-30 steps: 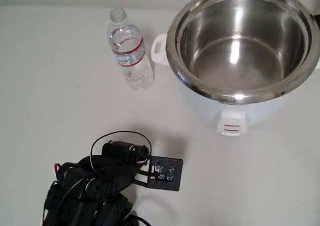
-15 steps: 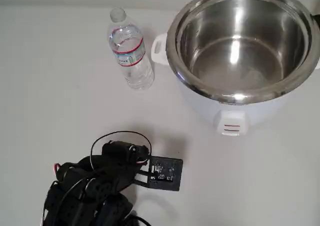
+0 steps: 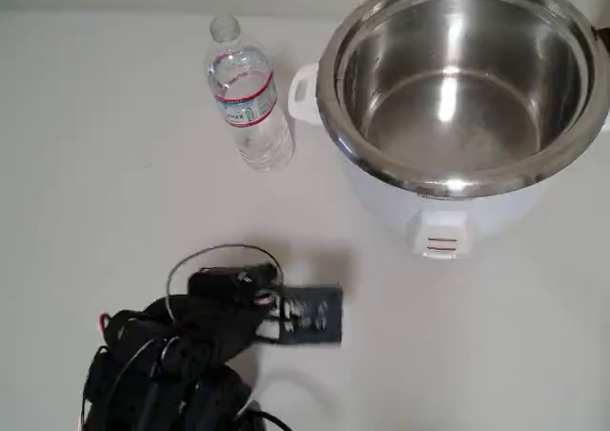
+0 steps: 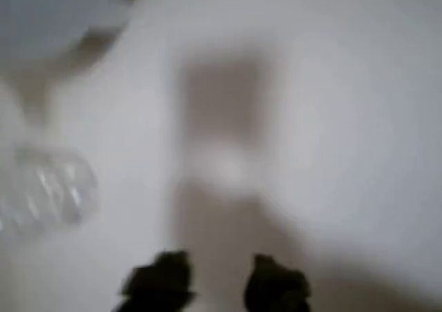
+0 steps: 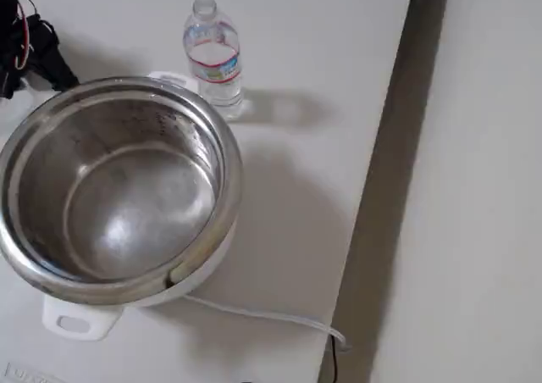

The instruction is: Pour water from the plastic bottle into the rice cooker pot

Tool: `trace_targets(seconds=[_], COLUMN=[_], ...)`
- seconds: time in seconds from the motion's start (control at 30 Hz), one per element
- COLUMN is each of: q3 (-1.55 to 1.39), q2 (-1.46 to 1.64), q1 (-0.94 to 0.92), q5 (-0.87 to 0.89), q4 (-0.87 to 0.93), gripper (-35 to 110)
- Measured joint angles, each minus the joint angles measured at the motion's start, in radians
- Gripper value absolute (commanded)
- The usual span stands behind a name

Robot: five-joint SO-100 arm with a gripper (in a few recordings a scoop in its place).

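Observation:
The plastic bottle (image 3: 246, 92) stands upright and capless on the white table, just left of the cooker's side handle; it also shows in the fixed view (image 5: 213, 57). The rice cooker pot (image 3: 448, 116) is shiny steel, holds nothing, and sits in a white cooker body (image 3: 434, 221). My black arm (image 3: 181, 350) is folded low at the front left, well short of the bottle. In the blurred wrist view my gripper (image 4: 217, 284) shows two dark fingertips (image 4: 159, 281) apart, with bare table between them. There the bottle (image 4: 41, 195) is a smear at the left.
A white power cable (image 5: 262, 315) runs from the cooker toward the table's edge (image 5: 381, 188) in the fixed view. The cooker's front switch (image 3: 440, 245) faces my arm. Open tabletop lies between my arm and the bottle.
My wrist has shifted slightly left and turned, and the small board at its tip sits a little closer to the arm. Bottle and cooker have not moved.

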State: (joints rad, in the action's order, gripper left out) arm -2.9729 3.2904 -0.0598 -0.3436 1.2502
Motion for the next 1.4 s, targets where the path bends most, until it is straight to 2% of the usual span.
trace_targets(seconds=[0.17, 0.23, 0.4, 0.57, 0.8, 1.1, 1.23, 1.4], q3=[-0.008, -0.026, -0.129, -0.140, -0.140, 0.133, 0.293, 0.465], q2=[-0.009, -0.008, -0.012, -0.074, -0.453, -1.456, -1.779, -2.028], q1=[0.064, 0.066, 0.051, 0.083, 0.170, 0.189, 0.181, 0.181], q5=[-0.393, -0.529, -0.854, -1.042, -1.135, -1.184, -1.195, -1.195], q4=[-0.084, -0.160, -0.449, -0.733, -1.307, -2.214, -2.413, -2.533], gripper=[24, 36, 48, 53, 55, 57, 57, 57])
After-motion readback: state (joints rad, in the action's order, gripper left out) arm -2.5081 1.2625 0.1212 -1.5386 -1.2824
